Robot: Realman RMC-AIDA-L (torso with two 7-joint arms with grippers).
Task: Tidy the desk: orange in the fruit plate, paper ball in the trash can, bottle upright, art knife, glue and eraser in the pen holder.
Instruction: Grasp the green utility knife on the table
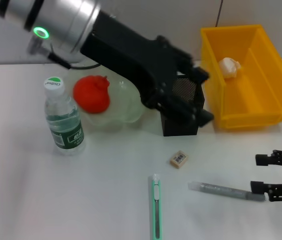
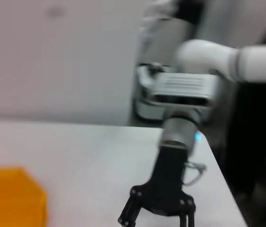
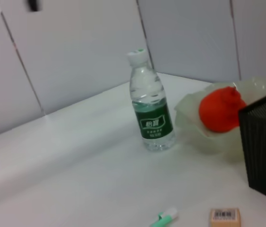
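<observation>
I'm looking into what reads as a robotics lab or test room: a plain white tabletop [image 1: 25,200] set against bare pale partition panels [image 3: 76,47], with a yellow plastic storage bin [image 1: 261,100] and a black mesh pen holder [image 1: 183,117] staged like props.

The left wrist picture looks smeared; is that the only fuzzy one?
Left wrist view: the right gripper and white arm are blurred. Head view: the left arm's silver barrel up close is soft, while the eraser is sharper. Right wrist view: the bottle label is readable.
</observation>
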